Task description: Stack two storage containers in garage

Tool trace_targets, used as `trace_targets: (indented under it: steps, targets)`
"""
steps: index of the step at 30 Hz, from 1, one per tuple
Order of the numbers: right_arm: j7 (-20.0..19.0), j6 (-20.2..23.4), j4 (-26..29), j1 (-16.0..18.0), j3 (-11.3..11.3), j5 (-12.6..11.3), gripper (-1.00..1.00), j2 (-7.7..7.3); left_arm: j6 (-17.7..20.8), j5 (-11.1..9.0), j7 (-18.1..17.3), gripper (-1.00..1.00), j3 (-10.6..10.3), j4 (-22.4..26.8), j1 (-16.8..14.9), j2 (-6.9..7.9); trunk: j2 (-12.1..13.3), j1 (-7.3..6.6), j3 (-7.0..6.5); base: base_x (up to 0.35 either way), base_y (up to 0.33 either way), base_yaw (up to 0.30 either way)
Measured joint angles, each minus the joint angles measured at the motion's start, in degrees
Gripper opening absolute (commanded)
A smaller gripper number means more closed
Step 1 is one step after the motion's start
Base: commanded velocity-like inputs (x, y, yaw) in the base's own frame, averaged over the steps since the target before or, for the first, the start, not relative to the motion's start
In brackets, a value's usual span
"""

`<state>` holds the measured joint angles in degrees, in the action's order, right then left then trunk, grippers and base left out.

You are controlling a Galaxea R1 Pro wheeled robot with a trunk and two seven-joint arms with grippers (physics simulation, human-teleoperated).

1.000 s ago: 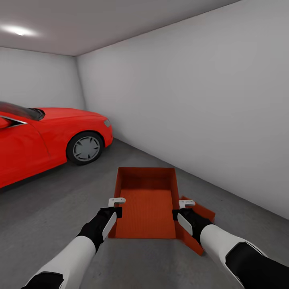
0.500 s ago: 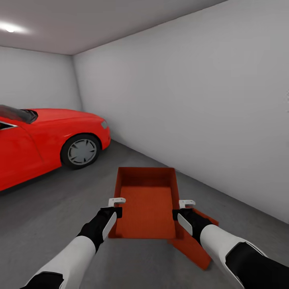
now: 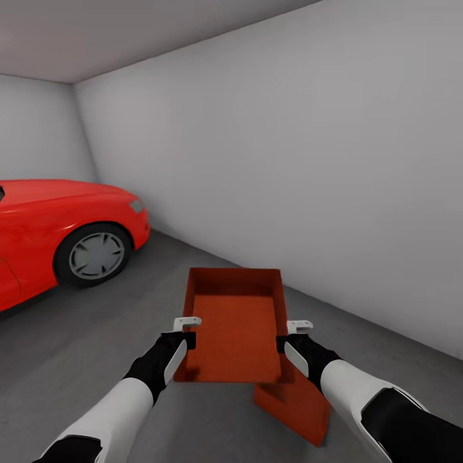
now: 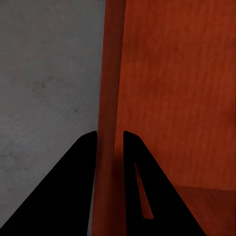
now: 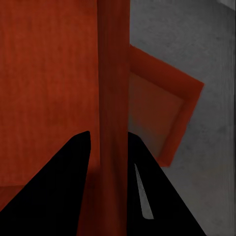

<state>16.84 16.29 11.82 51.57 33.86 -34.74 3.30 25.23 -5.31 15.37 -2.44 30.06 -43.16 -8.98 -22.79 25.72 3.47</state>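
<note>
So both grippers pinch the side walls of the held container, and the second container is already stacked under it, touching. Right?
Not stacked. The second container lies on the floor, off to the right and below the held container; the head view shows this. The left gripper and right gripper do pinch its walls.

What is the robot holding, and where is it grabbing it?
One orange-red storage container, held by both side walls: left gripper on one, right gripper on the other.

Car (image 3: 38,225): glossy red, left of frame, cut by the left edge.
Wheel (image 3: 93,255): black tyre, grey spoked rim, resting on the ground.
Walls (image 3: 308,161): plain white, upper right and centre.
Ceiling (image 3: 96,32): pale grey, upper left.
</note>
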Motion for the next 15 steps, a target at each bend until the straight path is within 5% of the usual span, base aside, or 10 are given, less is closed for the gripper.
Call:
trace_targets:
  steps: [15]
  targets:
    - [-0.02, 0.00, 0.02, 0.00, -0.09, 0.09, -1.00, 0.01, 0.04, 0.02, 0.01, -1.00, 0.01, 0.07, 0.00, 0.00, 0.00, 0.00, 0.00, 0.321, 0.000, -0.243]
